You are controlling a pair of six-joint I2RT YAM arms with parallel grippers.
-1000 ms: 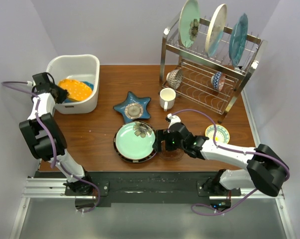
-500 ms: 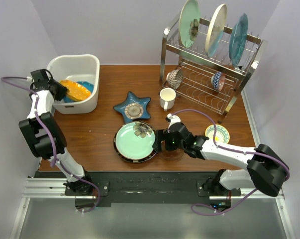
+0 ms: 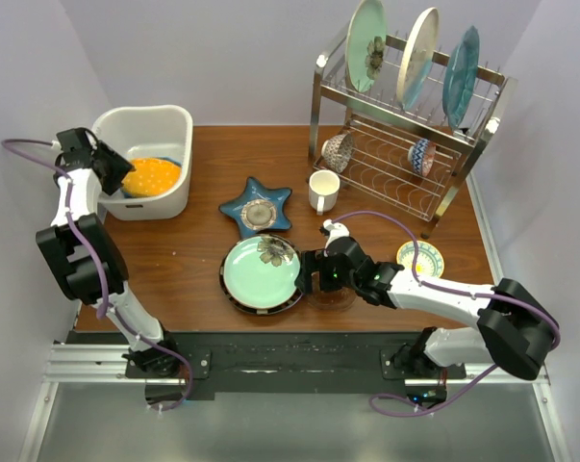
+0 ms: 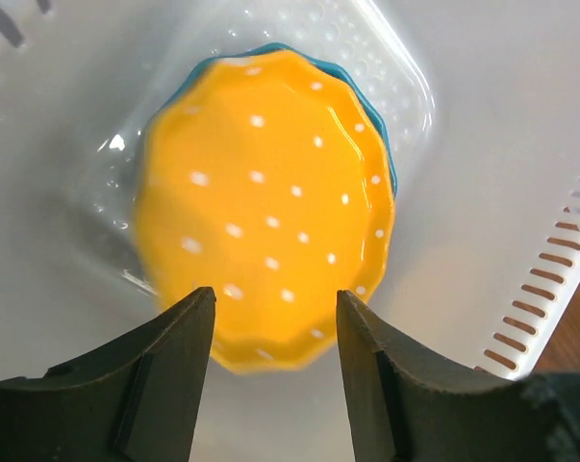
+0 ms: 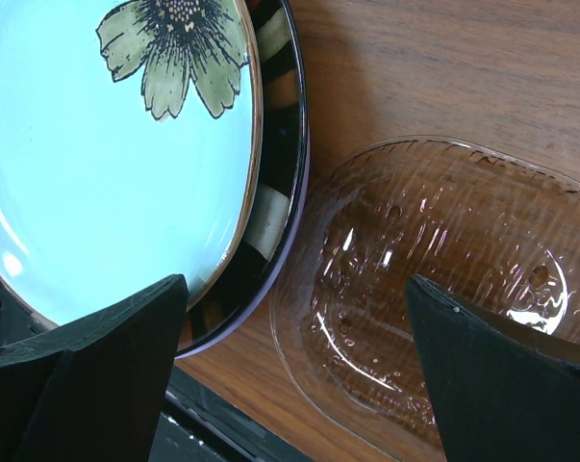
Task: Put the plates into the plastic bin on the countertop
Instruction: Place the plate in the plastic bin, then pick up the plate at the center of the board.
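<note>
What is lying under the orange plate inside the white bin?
Under the orange plate, only the blue rim of another plate shows along one edge. The orange plate covers the rest of it, so whether more plates lie beneath in the white bin cannot be seen.

Orange plate (image 4: 265,207) now out of left tool (image 4: 273,296)
</note>
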